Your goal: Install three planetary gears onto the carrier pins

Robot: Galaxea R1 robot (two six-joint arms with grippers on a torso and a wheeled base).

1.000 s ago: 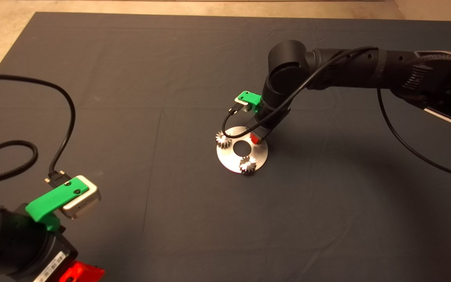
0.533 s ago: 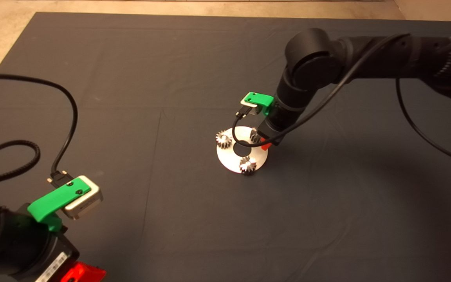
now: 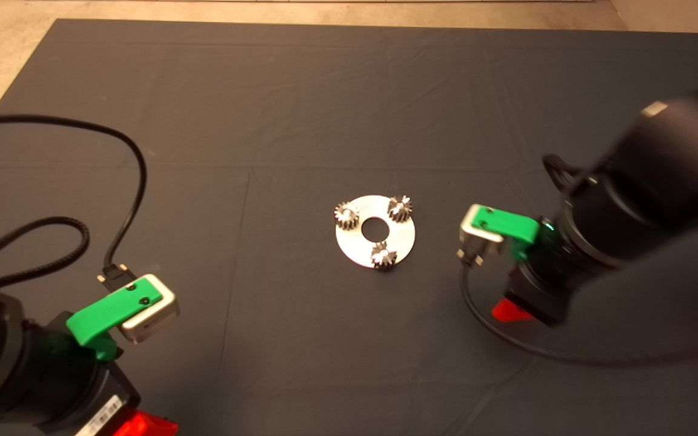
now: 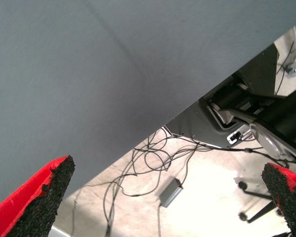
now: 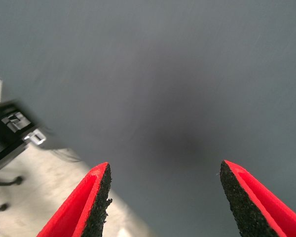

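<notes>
A dark mat [image 3: 264,121] covers the desk. At its centre lies the silver disc [image 3: 361,248], and three gears sit on its pins: one at 10 o'clock [image 3: 346,215], one at 1 o'clock [image 3: 400,209], one at 6 o'clock [image 3: 383,255]. The right gripper [image 5: 163,202] hangs over bare mat at the disc's 4 o'clock, well apart, fingers part open and empty. The left gripper [image 4: 167,202] waits at the mat's 7 o'clock edge, opened wider and empty.
</notes>
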